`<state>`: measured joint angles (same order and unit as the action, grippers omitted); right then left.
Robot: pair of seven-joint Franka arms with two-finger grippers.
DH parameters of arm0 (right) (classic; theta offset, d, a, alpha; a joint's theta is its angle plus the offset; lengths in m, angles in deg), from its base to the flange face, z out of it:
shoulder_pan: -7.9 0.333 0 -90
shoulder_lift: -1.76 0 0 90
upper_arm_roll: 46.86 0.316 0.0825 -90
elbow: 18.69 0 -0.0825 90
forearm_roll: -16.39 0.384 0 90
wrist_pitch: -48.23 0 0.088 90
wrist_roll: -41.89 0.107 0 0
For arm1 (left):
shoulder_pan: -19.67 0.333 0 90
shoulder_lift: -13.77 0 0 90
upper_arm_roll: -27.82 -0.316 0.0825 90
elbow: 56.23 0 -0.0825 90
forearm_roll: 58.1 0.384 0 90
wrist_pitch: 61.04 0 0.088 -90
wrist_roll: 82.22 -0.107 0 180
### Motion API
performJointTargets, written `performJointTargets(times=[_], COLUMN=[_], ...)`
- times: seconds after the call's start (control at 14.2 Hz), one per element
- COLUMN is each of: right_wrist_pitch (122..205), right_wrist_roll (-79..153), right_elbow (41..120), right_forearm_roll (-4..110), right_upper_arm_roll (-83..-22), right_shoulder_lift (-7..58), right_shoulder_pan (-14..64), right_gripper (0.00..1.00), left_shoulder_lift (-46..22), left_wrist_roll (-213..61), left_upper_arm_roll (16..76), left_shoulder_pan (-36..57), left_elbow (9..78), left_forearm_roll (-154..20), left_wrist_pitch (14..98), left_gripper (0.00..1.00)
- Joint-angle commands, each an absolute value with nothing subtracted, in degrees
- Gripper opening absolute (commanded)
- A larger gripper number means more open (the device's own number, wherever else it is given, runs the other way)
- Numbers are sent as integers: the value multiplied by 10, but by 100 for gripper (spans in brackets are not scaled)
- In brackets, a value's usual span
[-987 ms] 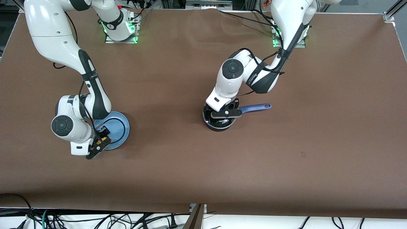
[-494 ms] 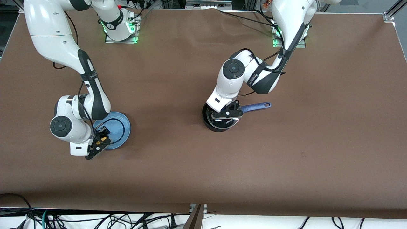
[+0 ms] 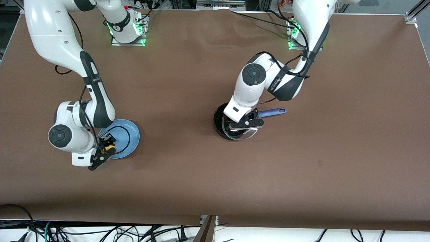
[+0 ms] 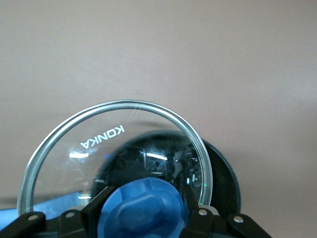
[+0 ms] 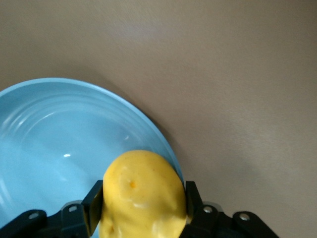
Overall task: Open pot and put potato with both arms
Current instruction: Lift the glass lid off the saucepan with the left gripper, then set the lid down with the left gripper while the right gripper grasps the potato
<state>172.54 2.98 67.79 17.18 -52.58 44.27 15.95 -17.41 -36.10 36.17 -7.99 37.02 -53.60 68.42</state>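
yellow potato [image 5: 142, 193], blue plate [image 3: 129, 134], black pot [image 3: 219, 123]

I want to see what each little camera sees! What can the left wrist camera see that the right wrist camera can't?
Only the left wrist view shows the glass lid with its blue knob gripped by the left gripper, lifted and shifted off the black pot.

Only the right wrist view shows the yellow potato held in the right gripper over the blue plate.

Both show the brown table and a gripper shut on something.
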Motion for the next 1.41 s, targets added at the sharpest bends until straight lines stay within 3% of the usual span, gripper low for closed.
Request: performJointTargets(times=[0.0,0.28,0.49,0.63,0.71,0.85,1.06,1.34], right_wrist_pitch=[1703,1669,1675,1692,1693,1693,1693,1692], right_wrist_roll=[27,27,15,2,1,0,3,8], right_elbow=[669,670,673,673,673,673,670,668], right_forearm_roll=[220,303,302,298,296,284,254,234], right_upper_arm_roll=[-522,-522,-522,-522,-522,-523,-523,-522], right_shoulder_lift=[441,444,457,468,468,468,463,459], right_shoulder_pan=[148,129,126,127,127,128,134,137], right_gripper=[31,32,37,46,59,76,81,82], left_shoulder_lift=[-129,-89,-79,-80,-84,-94,-101,-137], left_wrist_roll=[-424,-607,-772,-886,-952,-1049,-1083,-1111], left_upper_arm_roll=[366,362,335,297,265,230,193,189], left_shoulder_pan=[-31,68,134,167,172,199,207,234], left_elbow=[375,381,384,397,404,415,457,485], left_forearm_roll=[-546,-592,-602,-660,-689,-748,-765,-816], left_wrist_pitch=[652,610,588,588,589,589,594,600], left_gripper=[52,51,51,52,52,52,52,54])
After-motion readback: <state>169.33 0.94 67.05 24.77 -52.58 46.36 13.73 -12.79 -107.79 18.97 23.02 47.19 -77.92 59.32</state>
